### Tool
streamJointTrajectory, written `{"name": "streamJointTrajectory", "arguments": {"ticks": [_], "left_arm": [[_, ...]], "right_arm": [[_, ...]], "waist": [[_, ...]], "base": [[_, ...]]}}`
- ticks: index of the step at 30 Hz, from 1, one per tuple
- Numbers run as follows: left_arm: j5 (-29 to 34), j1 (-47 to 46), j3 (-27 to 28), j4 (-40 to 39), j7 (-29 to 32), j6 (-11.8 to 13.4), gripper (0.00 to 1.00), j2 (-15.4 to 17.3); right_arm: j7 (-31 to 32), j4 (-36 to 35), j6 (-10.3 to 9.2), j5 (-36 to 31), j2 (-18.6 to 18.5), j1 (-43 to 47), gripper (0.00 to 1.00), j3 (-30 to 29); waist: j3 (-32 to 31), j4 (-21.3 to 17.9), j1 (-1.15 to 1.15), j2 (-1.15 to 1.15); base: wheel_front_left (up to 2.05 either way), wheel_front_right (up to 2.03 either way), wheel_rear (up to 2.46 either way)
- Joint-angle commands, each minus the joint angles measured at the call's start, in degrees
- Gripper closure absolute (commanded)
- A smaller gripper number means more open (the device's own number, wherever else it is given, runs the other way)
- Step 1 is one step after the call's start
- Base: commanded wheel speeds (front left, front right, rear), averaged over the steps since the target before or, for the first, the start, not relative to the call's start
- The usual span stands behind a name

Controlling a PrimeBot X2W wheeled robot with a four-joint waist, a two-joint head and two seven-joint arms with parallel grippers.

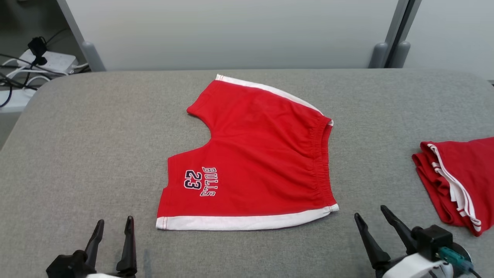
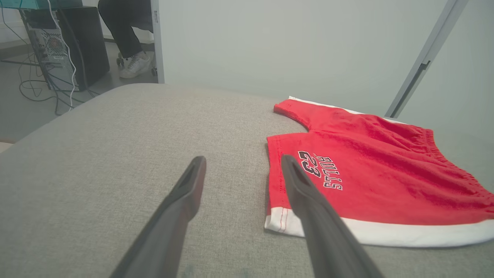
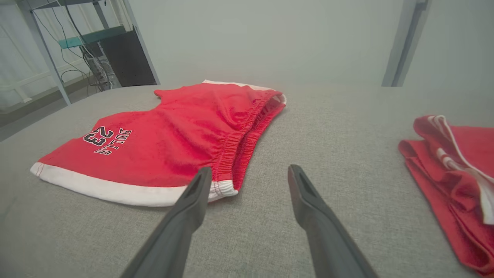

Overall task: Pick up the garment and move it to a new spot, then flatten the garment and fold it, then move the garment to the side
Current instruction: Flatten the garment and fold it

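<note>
Nearest to me is my left claw (image 1: 115, 221), low at the left. Its two dark fingers stand apart with nothing between them, hovering over bare padded grey table (image 1: 77, 135). It sits short of the near left corner of the red shorts (image 1: 254, 154) and off to that corner's left.

The shorts lie spread flat in the middle of the table. The leg openings face left and the "BULLS 23" print (image 1: 200, 181) is on the near leg. The white trim (image 1: 239, 222) runs along the edge closest to me, and the gathered waistband (image 1: 322, 162) is on the right.

My right claw (image 1: 369, 212) is also wide apart and empty, just beside the near waistband corner. Further right, well apart from the shorts, lies a folded red garment (image 1: 459, 177).

I judge the fold has not begun, and I see three risks:

- **Top layer only:** if I close on either corner too shallowly, I may catch only the upper layer, and the lower one would drag and crease.
- **Slipping elastic:** the waistband is bunched and springy, so it could slide out of my right fingers and skew the fold.
- **The other garment:** a wide swing of my right arm could knock the folded garment and undo it.
</note>
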Motion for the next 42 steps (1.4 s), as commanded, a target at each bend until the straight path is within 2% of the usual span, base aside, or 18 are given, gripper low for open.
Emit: {"name": "streamJointTrajectory", "arguments": {"ticks": [1,13,20,21,22,24,25,26,27,30,32,38,42], "left_arm": [[-0.08,-3.52,0.98,-0.97,-0.51,-0.38,0.0,0.37],[-0.58,-7.7,-2.91,0.59,-0.51,-0.88,0.0,0.36],[-1.15,-8.48,-3.97,0.67,-0.51,-0.91,0.0,0.36],[-1.28,-8.62,-4.09,0.66,-0.51,-0.91,0.0,0.36],[-1.34,-8.69,-4.15,0.67,-0.51,-0.91,0.0,0.36],[-1.65,-8.87,-4.46,0.89,-0.51,-0.91,0.0,0.39],[-1.77,-8.94,-4.7,0.97,-0.51,-0.91,0.0,0.46],[-1.93,-9.02,-4.99,1.08,-0.51,-0.91,0.0,0.56],[-2.08,-9.13,-5.37,1.22,-0.51,-0.91,0.0,0.73],[-3.11,-9.41,-7.06,2.17,-0.51,-0.92,0.0,1.29],[-4.97,-10.09,-10.3,4.09,-0.51,-0.92,0.0,2.53],[-11.61,-14.37,-20.66,10.42,-0.51,-0.92,0.0,8.59],[-18.44,-17.44,-28.8,13.06,-0.51,-0.92,0.0,11.94]], "right_arm": [[-0.1,-0.16,0.07,0.79,-2.26,-3.63,0.0,3.04],[0.75,9.54,0.07,6.64,-9.55,-15.23,0.0,18.33],[0.47,13.12,0.07,10.67,-11.26,-18.04,0.0,23.84],[0.36,13.8,0.07,11.99,-11.49,-18.57,0.06,25.87],[0.28,14.09,0.07,12.62,-11.62,-18.84,0.08,26.81],[-0.02,14.83,0.07,14.14,-12.0,-19.84,0.46,28.81],[-0.14,14.93,0.07,14.48,-12.11,-20.18,0.56,29.43],[-0.27,14.89,0.07,14.74,-12.26,-20.53,0.74,29.94],[-0.39,14.9,0.07,15.07,-12.4,-20.79,1.0,30.32],[-0.57,14.95,0.07,15.72,-12.78,-21.25,1.0,30.75],[-0.68,14.93,0.07,16.28,-13.23,-21.56,1.0,31.08],[-0.81,14.96,0.07,17.68,-14.01,-22.53,1.0,33.12],[-0.84,15.08,0.07,18.5,-13.82,-23.63,1.0,34.48]], "waist": [[1.16,0.94,0.0,0.0],[5.81,5.66,0.0,0.0],[6.95,6.95,0.0,0.0],[7.21,7.16,0.0,0.0],[7.32,7.22,0.0,0.0],[7.54,7.18,0.0,0.0],[7.61,7.11,0.0,0.0],[7.68,7.02,0.0,0.0],[7.74,6.89,0.0,0.0],[7.85,6.58,0.0,0.0],[7.99,6.28,0.0,0.0],[8.59,5.06,0.0,0.0],[9.34,3.89,0.0,0.0]], "base": [[0.0,0.0,0.0],[0.0,0.0,0.0],[0.0,0.0,0.0],[0.0,0.0,0.0],[0.0,0.0,0.0],[0.0,0.0,0.0],[0.0,0.0,0.0],[0.0,0.0,0.0],[0.0,0.0,0.0],[0.0,0.0,0.0],[0.0,0.0,0.0],[0.0,0.0,0.0],[0.0,0.0,0.0]]}}
